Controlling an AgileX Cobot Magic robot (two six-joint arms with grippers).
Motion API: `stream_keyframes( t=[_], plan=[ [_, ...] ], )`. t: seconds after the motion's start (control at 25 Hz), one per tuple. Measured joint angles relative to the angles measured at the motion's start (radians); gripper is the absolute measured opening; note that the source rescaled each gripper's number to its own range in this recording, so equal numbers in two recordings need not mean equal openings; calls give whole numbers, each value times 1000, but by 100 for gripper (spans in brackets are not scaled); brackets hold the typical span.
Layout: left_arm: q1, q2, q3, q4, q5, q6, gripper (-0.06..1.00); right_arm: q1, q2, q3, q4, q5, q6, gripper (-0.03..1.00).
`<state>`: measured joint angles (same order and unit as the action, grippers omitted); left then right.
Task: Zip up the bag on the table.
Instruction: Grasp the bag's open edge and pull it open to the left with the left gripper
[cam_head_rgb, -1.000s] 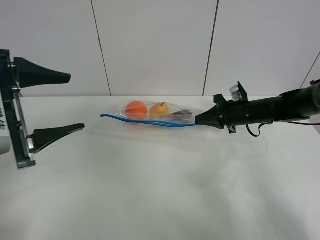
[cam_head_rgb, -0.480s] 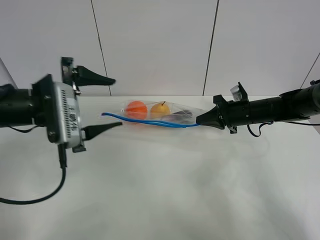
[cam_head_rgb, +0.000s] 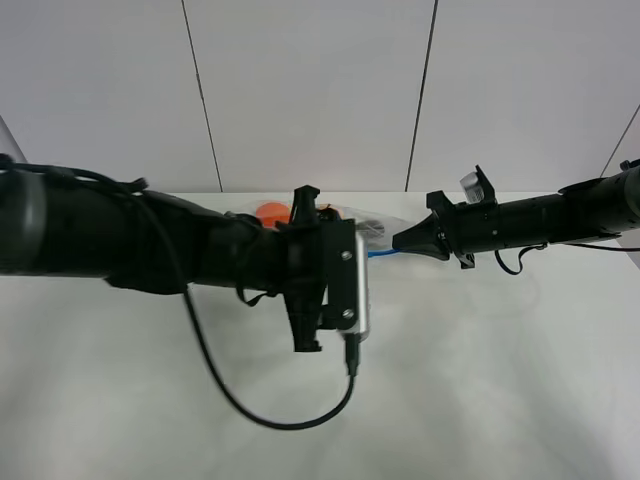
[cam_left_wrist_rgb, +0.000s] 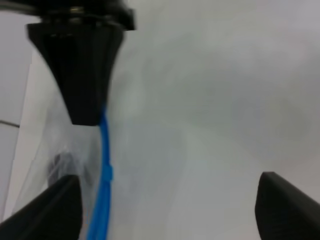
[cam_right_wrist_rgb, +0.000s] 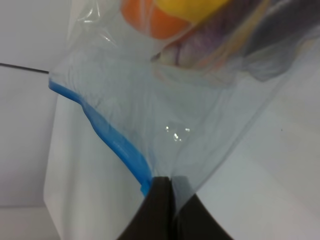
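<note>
Left arm (cam_head_rgb: 150, 245): had swung in from the left edge and now lay across the middle of the exterior view, over the bag's left and middle part. Half a second before, it stood short of the bag's left end.
Left gripper (cam_left_wrist_rgb: 169, 180): jaws wide apart, holding nothing. Left wrist view showed white table between the two black fingers and the zip strip just beside one of them.
Bag (cam_right_wrist_rgb: 165, 100): on the far middle of the table, position unchanged. In the exterior view most of it was newly hidden by the arm, with only a bit of orange produce and the clear right end showing.
Zip strip (cam_left_wrist_rgb: 104, 165): blue, ran along the near long edge to the right gripper. Open or sealed: could not tell.
Right gripper (cam_head_rgb: 400, 240): unmoved, jaws pinched together on the bag's right corner beside the strip's end.
Table (cam_head_rgb: 480, 380): white, matte.
</note>
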<state>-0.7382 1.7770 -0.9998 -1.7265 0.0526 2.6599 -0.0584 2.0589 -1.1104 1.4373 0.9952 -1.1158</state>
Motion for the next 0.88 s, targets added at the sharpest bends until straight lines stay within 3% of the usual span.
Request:
stream_keyframes(
  t=[0.24,0.48,0.88],
  plan=[
    [-14,120,-136,-1,-70,-86,90,0,0,0,-14,7,1,0],
    [-14,236,-214,-1,-139,-65,90,0,0,0,-15,7,1,0],
    [-14,325,-319,-3,-158,-47,87,0,0,0,-32,7,9,0]
  ],
)
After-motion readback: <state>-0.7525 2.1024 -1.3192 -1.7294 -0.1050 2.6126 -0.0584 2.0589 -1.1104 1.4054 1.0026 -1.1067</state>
